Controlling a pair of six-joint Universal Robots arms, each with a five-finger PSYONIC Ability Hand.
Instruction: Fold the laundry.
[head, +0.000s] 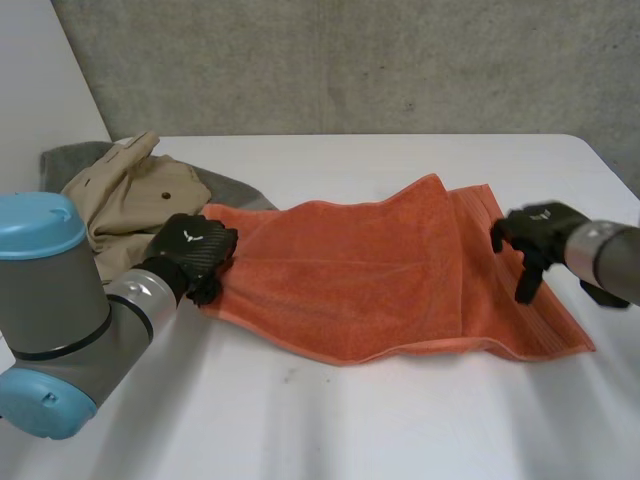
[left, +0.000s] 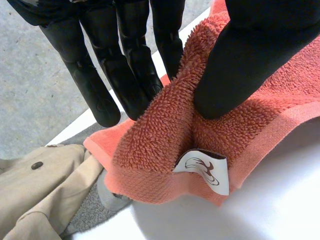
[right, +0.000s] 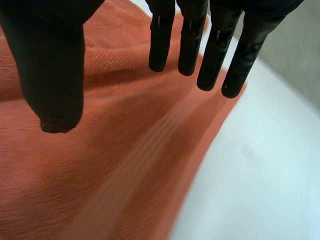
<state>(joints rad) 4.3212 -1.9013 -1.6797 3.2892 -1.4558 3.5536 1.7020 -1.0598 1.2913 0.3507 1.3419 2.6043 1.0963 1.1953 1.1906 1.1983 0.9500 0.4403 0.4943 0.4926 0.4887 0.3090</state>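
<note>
Towel (head: 380, 270) of orange terry lies spread across the middle of the white bench (head: 400, 430), its long side running from the left edge toward the right edge. It is roughly a rectangle, mostly flat, with soft creases along its length and a wavy near edge. The pile is thick and looped; near the right end the weave turns smoother, with ribbed stripes running parallel to that end.

The left hand (head: 190, 252) is at the towel's left end. In the left wrist view its fingers (left: 95, 85) and thumb (left: 245, 65) pinch a bunched ridge of the cloth between them, so the end rises in a plump fold. A small white label (left: 205, 170) with a dark swirl mark sticks out from the hem just below the thumb.

The right hand (head: 535, 235) hovers over the towel's right end. Its fingers (right: 187, 45) are straight and spread apart from the thumb (right: 52, 70), holding nothing.

At the far left corner of the bench lies a crumpled tan garment (head: 125, 195) of smooth woven cloth with a dark button (left: 36, 165), resting on a grey cloth (head: 75, 160) and touching the towel's left end.
</note>
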